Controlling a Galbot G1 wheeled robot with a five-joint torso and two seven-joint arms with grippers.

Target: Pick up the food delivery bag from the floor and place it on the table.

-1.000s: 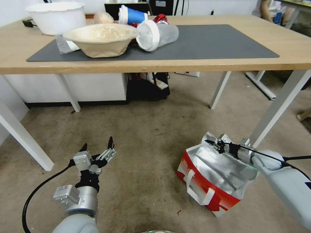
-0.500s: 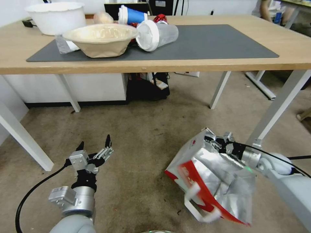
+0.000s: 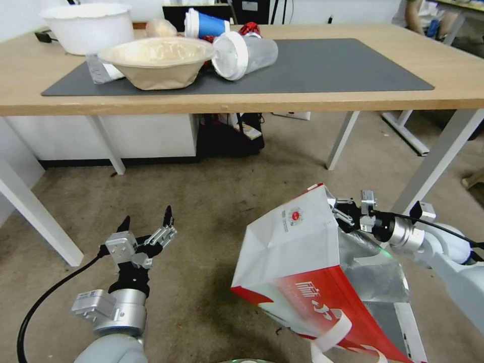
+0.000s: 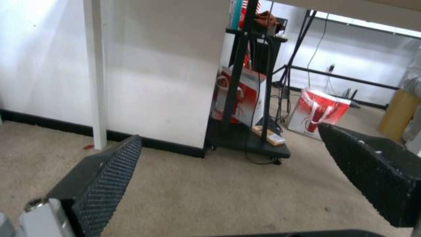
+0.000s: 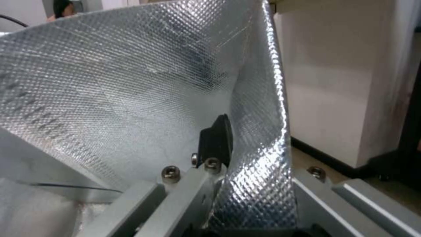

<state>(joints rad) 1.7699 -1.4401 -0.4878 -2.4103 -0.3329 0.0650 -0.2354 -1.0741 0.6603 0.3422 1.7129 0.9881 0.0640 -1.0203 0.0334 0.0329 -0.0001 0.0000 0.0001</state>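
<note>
Lifted since a second ago, the large boxy white paper food delivery bag (image 3: 307, 267) with its red band and silver foil lining now hangs tilted clear of the dull brown-grey stained floor (image 3: 212, 212), where before it sat slumped there. Its small round red logo faces the head camera, and a white strap handle dangles below the red band.

At the bag's upper edge the right gripper (image 3: 339, 212) is pinched onto the foil-lined rim. In the right wrist view the crinkled silver lining (image 5: 131, 82) runs between the black finger pad (image 5: 217, 138) and the opposite side of the gripper (image 5: 245, 177), though the second pad seems hidden behind the foil.

Over bare floor to the left, well apart from the bag, the left gripper (image 3: 146, 229) hovers low with its fingers spread; the left wrist view shows its two black textured pads (image 4: 110, 177) wide apart with nothing between them (image 4: 228, 184).

Beyond the bag stands the wide light-wood table (image 3: 454, 80) with white metal legs, carrying a large dark grey rectangular mat (image 3: 327, 65). On the mat's left part sit a tan paper bowl (image 3: 157, 61), a clear plastic cup with a white lid lying on its side (image 3: 244, 54), and behind them a white tub (image 3: 86, 26) and a blue cup (image 3: 204, 23).
</note>
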